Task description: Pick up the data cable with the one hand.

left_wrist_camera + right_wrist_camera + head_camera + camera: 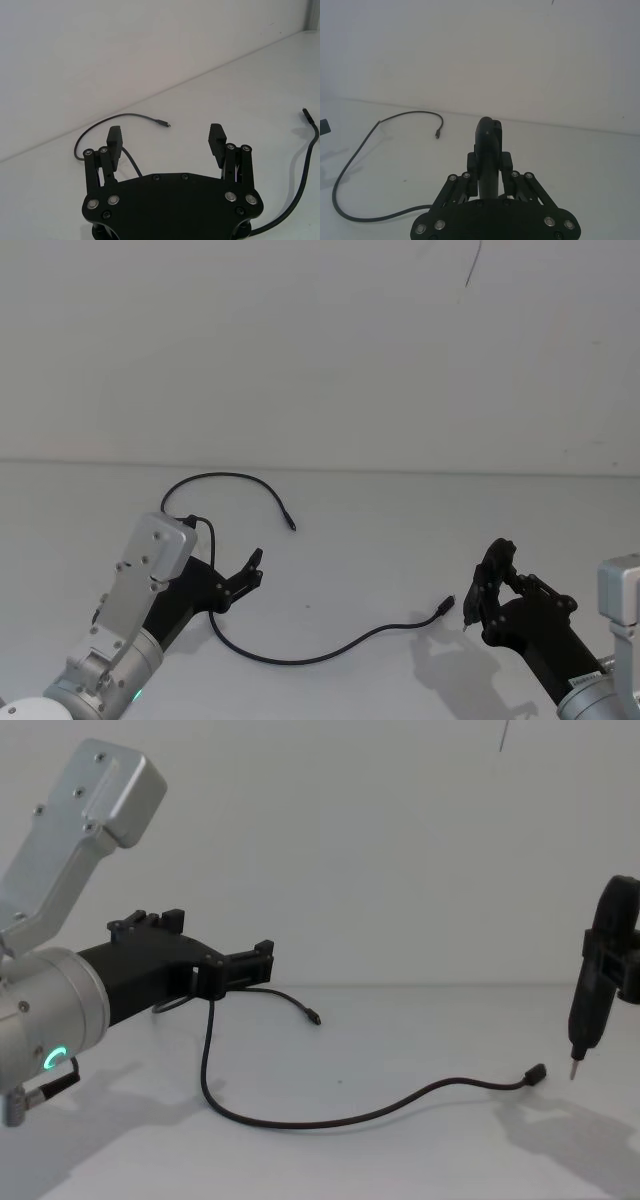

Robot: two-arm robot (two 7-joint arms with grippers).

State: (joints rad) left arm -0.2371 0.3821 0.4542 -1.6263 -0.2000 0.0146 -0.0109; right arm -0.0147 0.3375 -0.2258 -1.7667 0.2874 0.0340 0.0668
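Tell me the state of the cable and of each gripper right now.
data cable: lying slack, both plugs free, ungripped.
left gripper: open, empty, over the cable.
right gripper: shut on a slim black tool, beside one of the cable's plugs.

Bright, even light casts soft grey shadows on the white table (pixel 350 570).
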